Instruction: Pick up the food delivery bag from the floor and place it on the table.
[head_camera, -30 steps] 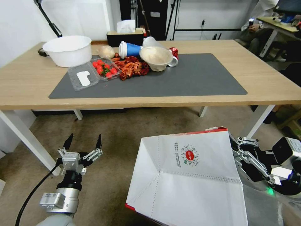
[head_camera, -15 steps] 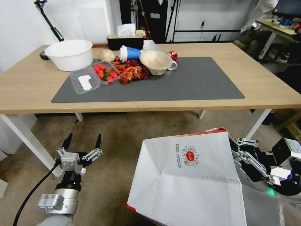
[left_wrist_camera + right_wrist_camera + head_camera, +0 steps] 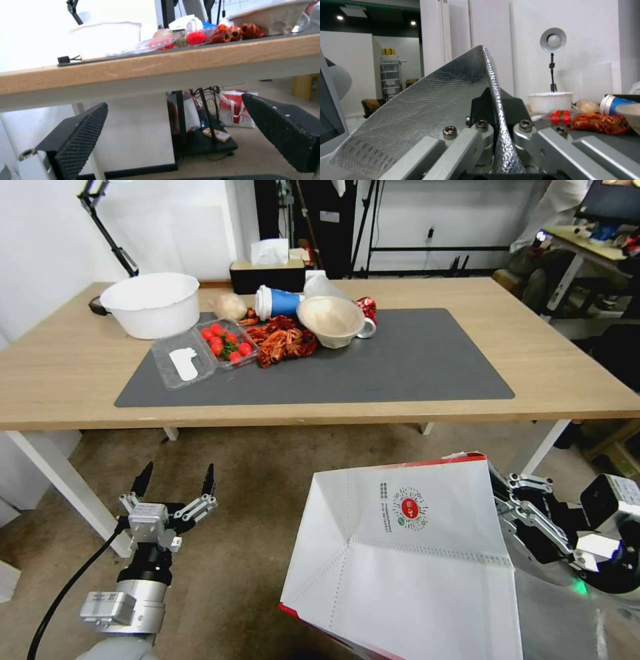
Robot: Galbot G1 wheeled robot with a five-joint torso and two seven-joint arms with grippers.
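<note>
The food delivery bag [image 3: 413, 553], white with a round red logo and a red edge, hangs tilted above the floor [image 3: 260, 480] at the lower right, in front of the table [image 3: 553, 373]. My right gripper [image 3: 499, 493] is shut on the bag's rim. The right wrist view shows its jaws [image 3: 493, 100] pinching the silver foil lining [image 3: 430, 100]. My left gripper [image 3: 179, 473] stands open and empty low on the left, below the table's front edge [image 3: 166, 62], with both fingers [image 3: 80, 135] wide apart.
On the dark mat [image 3: 400, 360] lie a tomato tray [image 3: 227, 343], crayfish [image 3: 283, 333], a paper bowl [image 3: 331, 317] and a blue cup [image 3: 280, 302]; a white plastic bowl stands at the mat's left edge. White table legs [image 3: 60, 480] [image 3: 543, 447] stand near both arms. A red-and-white bag [image 3: 236, 110] sits under the table.
The whole picture has shifted: the table now sits lower in the head view, so the camera moved. The bag stays held by my right gripper; the left gripper stays open.
</note>
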